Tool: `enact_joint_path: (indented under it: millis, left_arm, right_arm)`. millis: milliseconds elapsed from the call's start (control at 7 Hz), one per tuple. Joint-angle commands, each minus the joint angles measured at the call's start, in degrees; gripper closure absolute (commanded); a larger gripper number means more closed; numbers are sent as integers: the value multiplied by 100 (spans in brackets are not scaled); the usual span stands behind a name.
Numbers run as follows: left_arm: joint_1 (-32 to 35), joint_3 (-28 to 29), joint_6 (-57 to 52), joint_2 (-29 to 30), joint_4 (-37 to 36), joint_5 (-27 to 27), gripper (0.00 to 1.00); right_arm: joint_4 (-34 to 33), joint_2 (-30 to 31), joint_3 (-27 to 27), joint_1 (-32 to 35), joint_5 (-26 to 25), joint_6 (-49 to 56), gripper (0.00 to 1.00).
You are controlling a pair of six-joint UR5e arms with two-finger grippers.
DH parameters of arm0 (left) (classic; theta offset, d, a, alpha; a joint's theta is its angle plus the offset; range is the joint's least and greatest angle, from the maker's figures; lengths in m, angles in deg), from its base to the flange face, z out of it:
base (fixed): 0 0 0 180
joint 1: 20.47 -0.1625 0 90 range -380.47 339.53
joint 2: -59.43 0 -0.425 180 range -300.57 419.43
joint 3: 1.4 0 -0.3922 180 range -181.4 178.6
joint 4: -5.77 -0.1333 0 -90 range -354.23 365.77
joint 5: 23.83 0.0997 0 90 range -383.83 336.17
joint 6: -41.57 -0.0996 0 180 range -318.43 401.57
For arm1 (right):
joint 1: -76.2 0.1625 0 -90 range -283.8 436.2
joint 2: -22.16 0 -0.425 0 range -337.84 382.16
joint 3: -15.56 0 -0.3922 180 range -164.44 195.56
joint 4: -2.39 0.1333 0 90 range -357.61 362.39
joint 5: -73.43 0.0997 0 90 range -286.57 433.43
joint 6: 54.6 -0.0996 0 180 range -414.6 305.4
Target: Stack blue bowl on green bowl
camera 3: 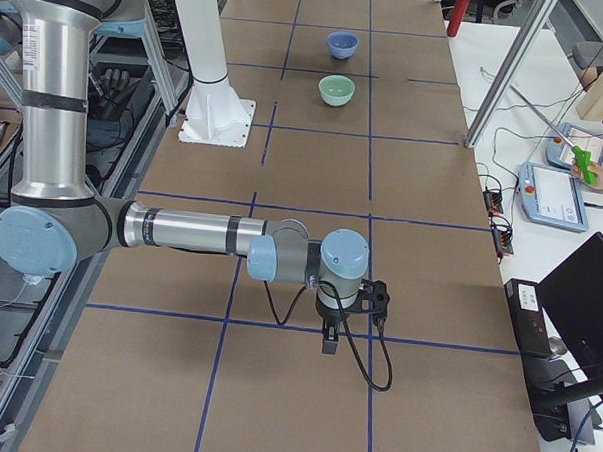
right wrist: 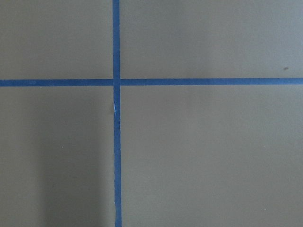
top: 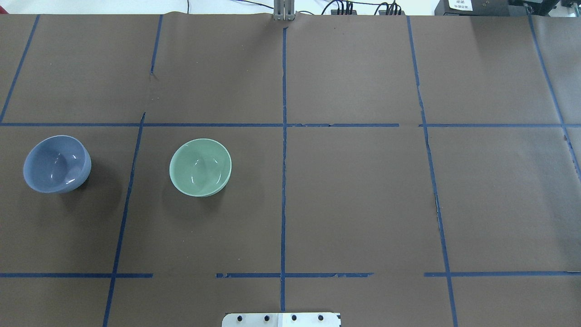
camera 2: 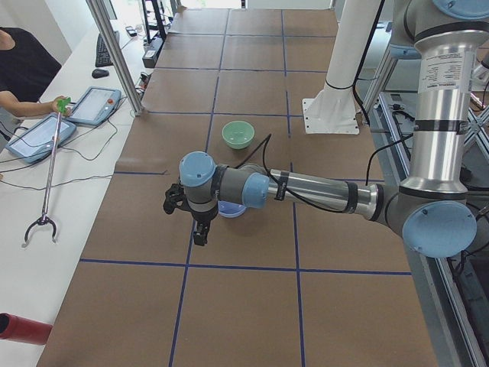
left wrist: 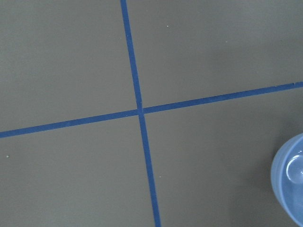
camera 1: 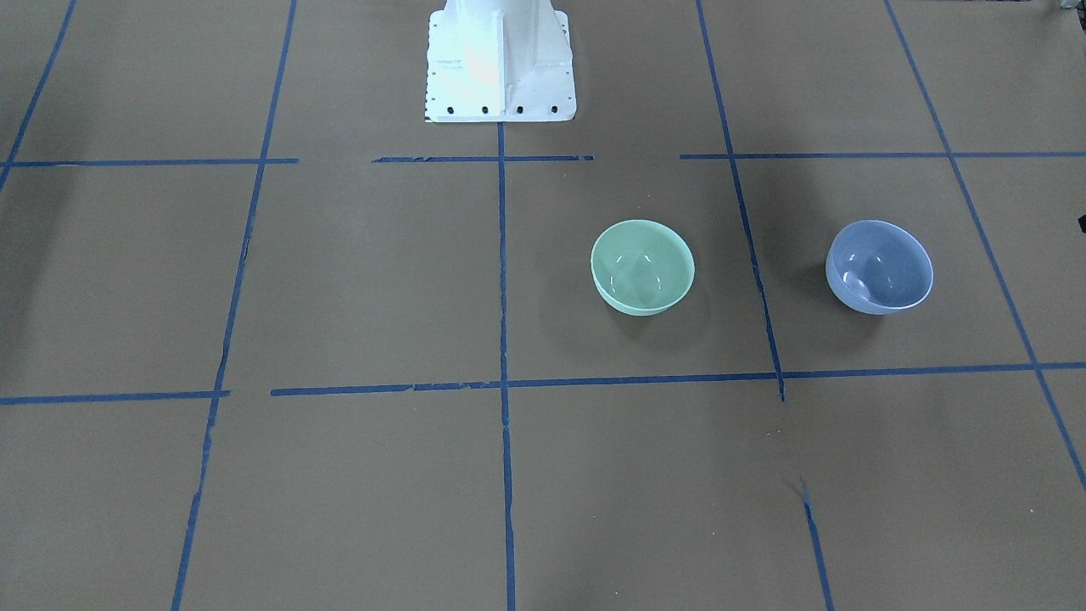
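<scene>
Near left hand (camera 2: 200, 238) sits blue bowl (top: 56, 164) (upright).

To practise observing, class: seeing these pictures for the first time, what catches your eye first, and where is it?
Two glossy, empty bowls stand apart on the brown table: the green bowl near the centre line, the blue bowl further to the robot's left. Blue tape lines grid the table, and in the left side view the left arm stretches across in front of the blue bowl.
</scene>
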Motion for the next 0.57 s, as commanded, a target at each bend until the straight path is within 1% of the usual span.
enact_joint_path:
  millis: [0,143,429]
  left_arm:
    - [-990,-132,1967,-67,1027,409,0]
    - [-1351,43,2445,-145,1599,655,0]
    - [-1879,587,3194,-155,2524,692,0]
  right_arm:
    - [2,0,0,0,9,0,0]
    - [2,0,0,0,0,0,0]
    - [2,0,0,0,0,0,0]
